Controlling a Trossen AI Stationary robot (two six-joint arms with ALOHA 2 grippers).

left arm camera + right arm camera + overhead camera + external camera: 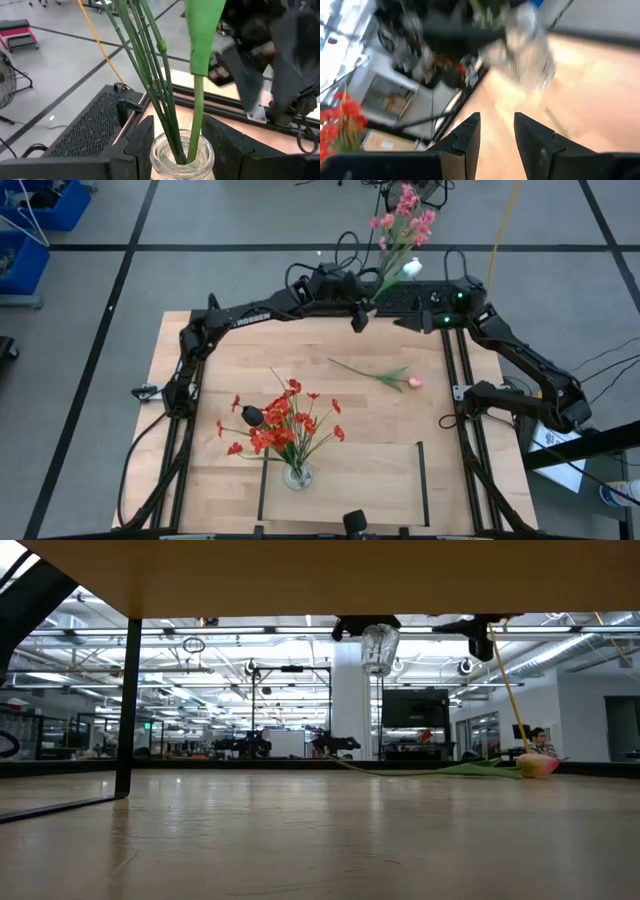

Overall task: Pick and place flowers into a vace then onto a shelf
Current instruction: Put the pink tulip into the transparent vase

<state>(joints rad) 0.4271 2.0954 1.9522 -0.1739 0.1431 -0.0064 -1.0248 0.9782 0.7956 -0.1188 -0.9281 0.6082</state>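
My left end effector grips a glass vase of pink flowers at the wooden surface's far edge. My right end effector hangs empty beside it, fingers parted. A tulip lies mid-surface, red flowers stand on the shelf, over a gray floor.

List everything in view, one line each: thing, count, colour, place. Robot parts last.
Glass vase: one, clear, held raised at the table's far edge by the left gripper.
Pink blossom stems: one bunch, pink with a white bud, in that held vase.
Second vase: one, clear, on the shelf.
Red flowers: one bunch, red, in the second vase.
Tulip stem: one, pink-red bud, lying on the table.
Shelf: one, light wood, near edge.
Left gripper: dark, shut on the glass vase.
Right gripper: dark, open, empty, beside the held vase.
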